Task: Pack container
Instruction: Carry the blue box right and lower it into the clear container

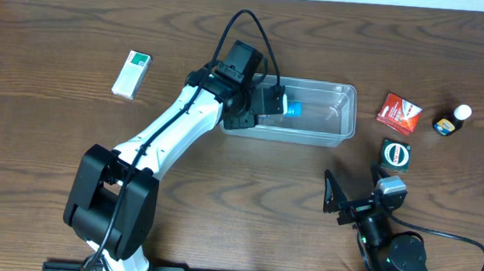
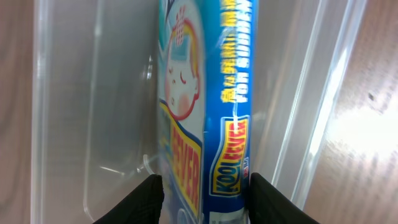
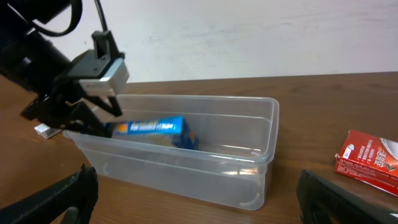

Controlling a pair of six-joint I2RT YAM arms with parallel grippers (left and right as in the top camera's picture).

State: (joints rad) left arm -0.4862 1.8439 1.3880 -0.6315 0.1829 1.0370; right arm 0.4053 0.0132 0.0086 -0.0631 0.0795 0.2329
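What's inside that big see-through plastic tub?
A long blue cardboard box with yellow writing is inside the clear plastic tub, pinched by the left gripper. The rest looks bare, though that gripper covers the tub's left end from above.

On the blue carton (image 2: 211, 112), in the left wrist view, I can read "KOOLFEVER" in blue and red letters on a yellow patch along its blue edge. "FEVER" stands in red on the yellow band of its face, and "FOR SUDDEN" in yellow higher up. The print on the red box (image 3: 368, 155) is too small for me to read.
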